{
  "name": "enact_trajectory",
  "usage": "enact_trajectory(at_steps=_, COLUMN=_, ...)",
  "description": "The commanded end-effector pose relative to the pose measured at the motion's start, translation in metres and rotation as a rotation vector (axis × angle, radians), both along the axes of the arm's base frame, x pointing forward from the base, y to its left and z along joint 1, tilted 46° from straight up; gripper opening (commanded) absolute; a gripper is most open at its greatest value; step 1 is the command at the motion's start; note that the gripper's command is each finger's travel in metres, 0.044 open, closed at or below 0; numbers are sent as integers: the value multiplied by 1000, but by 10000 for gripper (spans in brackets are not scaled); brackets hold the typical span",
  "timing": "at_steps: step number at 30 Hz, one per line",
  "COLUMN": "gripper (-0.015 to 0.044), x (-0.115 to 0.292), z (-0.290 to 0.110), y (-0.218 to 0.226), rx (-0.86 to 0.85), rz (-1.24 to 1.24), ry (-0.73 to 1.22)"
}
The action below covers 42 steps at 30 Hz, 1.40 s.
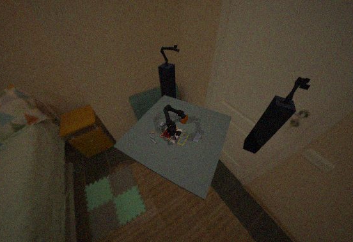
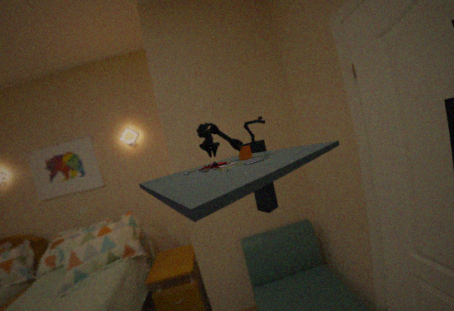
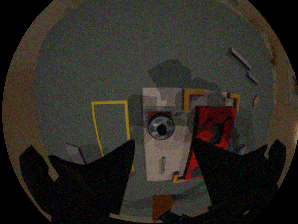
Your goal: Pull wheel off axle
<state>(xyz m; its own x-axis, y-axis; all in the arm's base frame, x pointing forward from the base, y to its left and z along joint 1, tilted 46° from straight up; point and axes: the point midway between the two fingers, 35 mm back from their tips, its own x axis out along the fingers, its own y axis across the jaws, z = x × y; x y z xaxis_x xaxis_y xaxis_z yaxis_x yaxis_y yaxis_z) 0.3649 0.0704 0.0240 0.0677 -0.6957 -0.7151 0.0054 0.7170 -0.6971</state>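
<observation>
We are looking down through the wrist camera at the wheel [image 3: 160, 124], a small grey ring with a dark centre, sitting on its upright axle. The axle is standing on a pale rectangular plate [image 3: 161, 152], and we are taking that plate as our landmark. Our tool [image 3: 160, 183] is hanging above the plate with its two dark fingers spread partway apart, one on each side of the plate's near end, and it is gripping nothing; the wheel is lying between and beyond the fingertips, apart from them.

Just right of the plate a red block [image 3: 214, 124] is lying on the desk [image 3: 100, 50]. To the left of the plate, a yellow outlined rectangle [image 3: 109, 123] is marking an area on the desk surface, and another yellow outline is partly showing behind the plate's upper right corner.

In the top view, we are seeing the arm [image 1: 172, 115] folding over the plate from its orange base [image 1: 184, 119], with the tool [image 1: 169, 130] pointing down at the cluster of parts. In the exterior view, the tool [image 2: 210, 153] is hovering above the plate, not touching the desk [image 2: 209, 193].
</observation>
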Motion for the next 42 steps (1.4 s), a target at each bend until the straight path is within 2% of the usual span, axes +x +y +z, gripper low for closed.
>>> enact_trajectory(at_steps=1, gripper=300, x=-1, z=-20, y=-21, rx=-12, rz=-9, ry=19)
enact_trajectory(at_steps=5, gripper=300, x=-2, z=-41, y=-42, rx=-15, rz=-9, ry=18)
enact_trajectory(at_steps=10, gripper=300, x=-2, z=-44, y=-46, rx=-16, rz=-9, ry=18)
enact_trajectory(at_steps=14, gripper=195, x=-1, z=-41, y=-45, rx=-12, rz=-20, ry=16)
enact_trajectory(at_steps=22, gripper=142, x=-1, z=-41, y=-45, rx=-12, rz=-20, ry=16)
enact_trajectory(at_steps=27, gripper=10, x=-1, z=-41, y=-45, rx=-12, rz=-19, ry=16)
enact_trajectory(at_steps=28, gripper=0, x=-1, z=-41, y=-44, rx=-12, rz=-19, ry=16)
enact_trajectory(at_steps=42, gripper=0, x=-1, z=-38, y=-41, rx=-12, rz=-18, ry=16)
